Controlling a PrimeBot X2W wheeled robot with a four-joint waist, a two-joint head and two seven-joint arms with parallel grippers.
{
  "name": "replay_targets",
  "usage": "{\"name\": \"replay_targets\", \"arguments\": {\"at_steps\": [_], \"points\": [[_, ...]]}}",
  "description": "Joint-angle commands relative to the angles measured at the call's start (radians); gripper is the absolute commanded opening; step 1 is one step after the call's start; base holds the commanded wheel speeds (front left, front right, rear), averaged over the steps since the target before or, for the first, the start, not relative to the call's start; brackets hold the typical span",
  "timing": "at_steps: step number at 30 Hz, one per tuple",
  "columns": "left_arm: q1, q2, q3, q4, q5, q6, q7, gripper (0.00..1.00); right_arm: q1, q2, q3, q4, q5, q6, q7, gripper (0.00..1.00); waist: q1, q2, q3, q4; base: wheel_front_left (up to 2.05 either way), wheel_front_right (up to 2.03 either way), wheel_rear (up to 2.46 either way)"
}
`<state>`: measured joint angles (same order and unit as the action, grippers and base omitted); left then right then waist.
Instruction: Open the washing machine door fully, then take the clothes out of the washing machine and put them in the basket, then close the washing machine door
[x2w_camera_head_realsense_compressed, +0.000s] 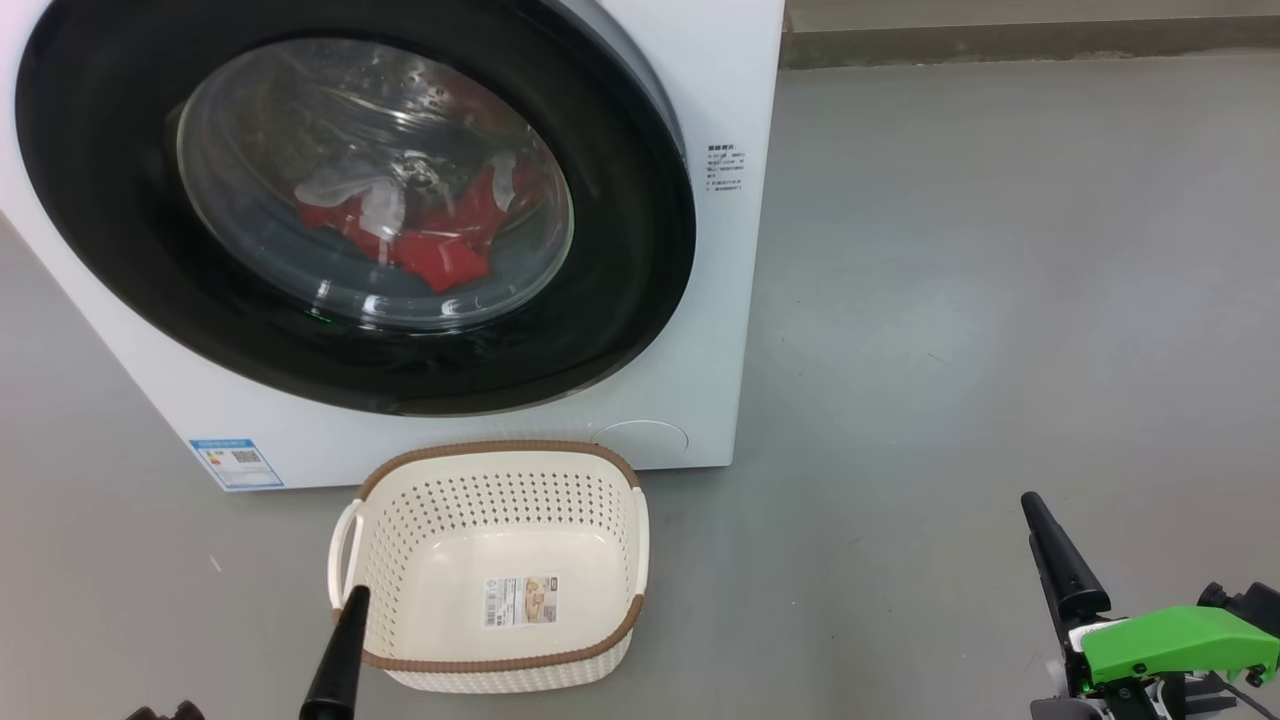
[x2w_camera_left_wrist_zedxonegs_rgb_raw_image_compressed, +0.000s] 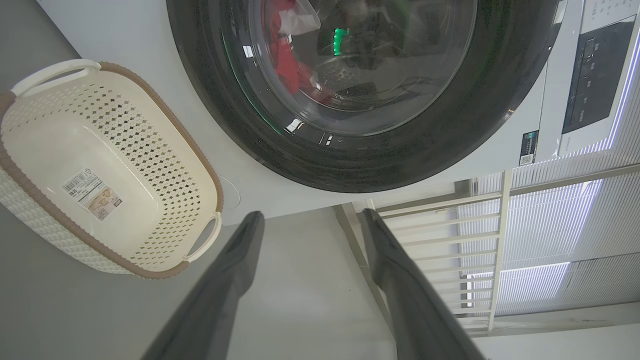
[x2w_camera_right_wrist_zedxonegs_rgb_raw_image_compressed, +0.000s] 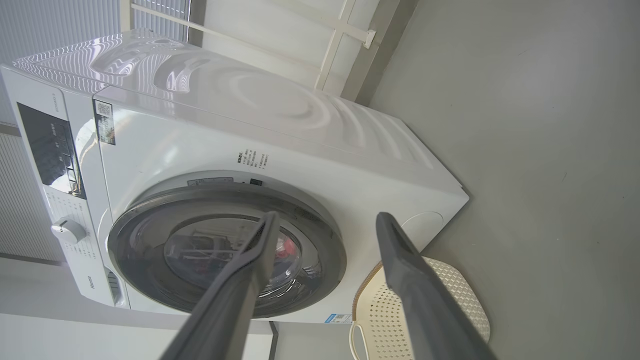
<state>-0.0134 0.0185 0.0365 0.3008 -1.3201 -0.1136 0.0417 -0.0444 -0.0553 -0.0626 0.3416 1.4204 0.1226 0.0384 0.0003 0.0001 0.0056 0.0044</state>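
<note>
Over grey floor, left gripper and right gripper spread jaws wide, empty.

My L gripper & R gripper both spread wide, empty, fingers rising from bottom-centre of wrist frames.

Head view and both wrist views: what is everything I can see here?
washing machine: one, white, on the grey floor.
washing machine door: one, black rim, clear glass, on the machine's front, not swung open.
clothes: number unclear, red and white, inside the machine behind the glass.
basket: one, cream with brown rim, on the floor before the machine, empty.
label: one, blue, low on the machine's front.
control panel: one, dark, top of the machine's front.
left gripper: one, dark fingers, open, near the basket.
right gripper: one, dark fingers, open, low right in the head view.
</note>
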Motion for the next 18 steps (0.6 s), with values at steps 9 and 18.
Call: {"name": "replay_targets", "arguments": {"at_steps": [9,18], "points": [[-0.004,0.015,-0.013,-0.051,0.150,0.017,-0.034,1.00,-0.002,-0.024,0.018,-0.040,-0.119,0.002,-0.034,1.00,-0.0002,-0.0001,0.000,0.001,0.00,0.00,0.00],[0.000,0.017,-0.032,-0.064,0.269,0.031,-0.061,1.00,0.009,-0.037,0.040,-0.048,-0.214,0.003,-0.060,1.00,-0.0002,-0.0001,0.001,0.003,0.00,0.00,0.00]]}}
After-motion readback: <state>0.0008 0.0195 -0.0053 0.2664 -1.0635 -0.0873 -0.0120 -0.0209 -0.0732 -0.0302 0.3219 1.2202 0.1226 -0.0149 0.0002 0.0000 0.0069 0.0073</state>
